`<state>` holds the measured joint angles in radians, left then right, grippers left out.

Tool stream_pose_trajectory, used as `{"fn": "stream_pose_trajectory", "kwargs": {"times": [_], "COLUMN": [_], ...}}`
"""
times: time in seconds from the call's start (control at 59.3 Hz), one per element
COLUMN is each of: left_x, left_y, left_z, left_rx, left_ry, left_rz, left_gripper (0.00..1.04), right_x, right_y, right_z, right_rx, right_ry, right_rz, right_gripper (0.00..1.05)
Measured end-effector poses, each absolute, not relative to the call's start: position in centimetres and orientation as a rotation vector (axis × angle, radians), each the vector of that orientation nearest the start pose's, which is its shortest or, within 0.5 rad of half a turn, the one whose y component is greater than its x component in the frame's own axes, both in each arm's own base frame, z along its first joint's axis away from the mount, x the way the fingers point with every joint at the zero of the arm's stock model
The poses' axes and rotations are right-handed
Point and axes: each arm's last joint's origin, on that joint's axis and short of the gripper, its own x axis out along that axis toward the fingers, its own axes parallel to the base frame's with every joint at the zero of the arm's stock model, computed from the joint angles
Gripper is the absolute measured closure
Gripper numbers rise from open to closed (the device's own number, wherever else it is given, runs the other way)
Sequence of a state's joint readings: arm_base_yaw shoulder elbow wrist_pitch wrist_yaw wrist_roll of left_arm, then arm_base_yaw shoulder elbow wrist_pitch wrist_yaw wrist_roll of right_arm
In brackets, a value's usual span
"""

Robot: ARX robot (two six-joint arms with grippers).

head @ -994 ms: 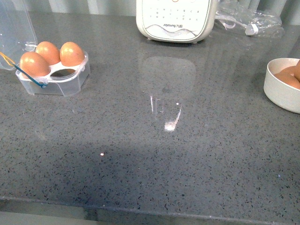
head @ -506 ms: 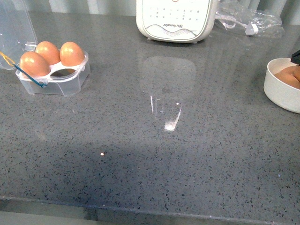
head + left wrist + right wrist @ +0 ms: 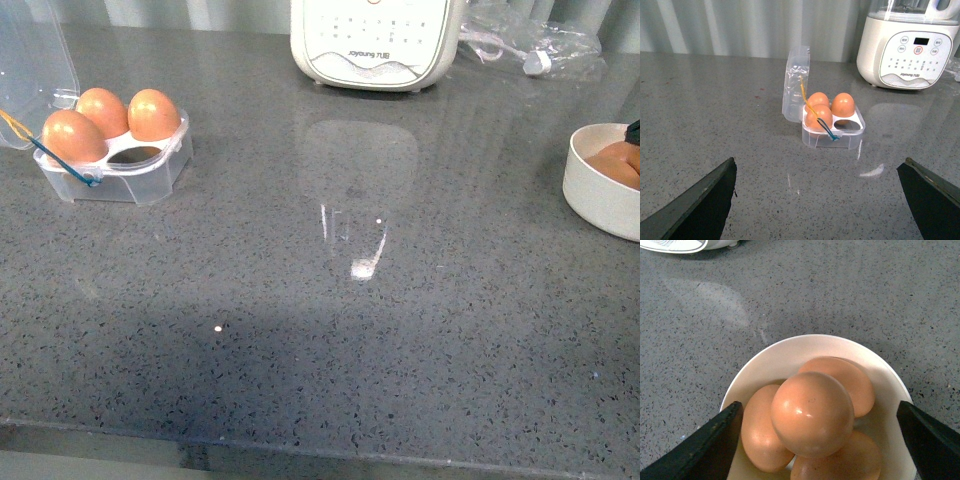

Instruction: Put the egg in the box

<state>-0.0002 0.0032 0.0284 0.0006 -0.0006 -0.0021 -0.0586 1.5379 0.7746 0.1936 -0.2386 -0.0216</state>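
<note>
Right wrist view: the egg [image 3: 812,415] is seen topmost in the white bowl [image 3: 790,352], straddled by the right gripper's [image 3: 817,410] spread fingers [image 3: 710,442]. It is best gripped gently and centred, so no shell is cracked.

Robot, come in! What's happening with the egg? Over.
Left gripper open, facing box. Right gripper open over egg in bowl. One box cup free. Nothing seen blocking.

Table [image 3: 330,330] middle bare, wide passage between box [image 3: 130,172] far left and bowl [image 3: 597,188] far right. Box lid [image 3: 35,70] stands upright on far-left side. Appliance [image 3: 375,50] blocks back centre. One box cup [image 3: 135,155] unfilled.
</note>
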Motion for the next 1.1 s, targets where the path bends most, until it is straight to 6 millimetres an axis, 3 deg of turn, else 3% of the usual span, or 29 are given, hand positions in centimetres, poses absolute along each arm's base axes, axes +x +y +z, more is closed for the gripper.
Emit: {"fn": "stream_pose_trajectory", "kwargs": {"times": [0.27, 0.59, 0.758, 0.944, 1.096], "left_x": [9.6, 9.6, 9.6, 9.6, 9.6], "left_y": [0.0, 0.0, 0.0, 0.0, 0.0], "left_z": [17.3, 17.3, 17.3, 17.3, 17.3], "left_rx": [-0.002, -0.002, -0.002, -0.002, -0.002], "left_ry": [-0.026, -0.026, -0.026, -0.026, -0.026], "left_rz": [0.0, 0.0, 0.0, 0.0, 0.0], "left_gripper": [0.07, 0.07, 0.07, 0.07, 0.07], "right_x": [31.0, 30.9, 30.5, 30.3, 32.0], "right_y": [-1.1, -0.9, -0.3, 2.0, 6.3], "right_z": [18.9, 19.1, 20.3, 23.7, 26.2], "right_rx": [0.06, 0.059, 0.047, 0.016, -0.003], "right_ry": [0.555, 0.552, 0.514, 0.416, 0.347], "right_rz": [0.191, 0.202, 0.216, 0.29, 0.42], "right_gripper": [0.63, 0.66, 0.66, 0.66, 0.66]}}
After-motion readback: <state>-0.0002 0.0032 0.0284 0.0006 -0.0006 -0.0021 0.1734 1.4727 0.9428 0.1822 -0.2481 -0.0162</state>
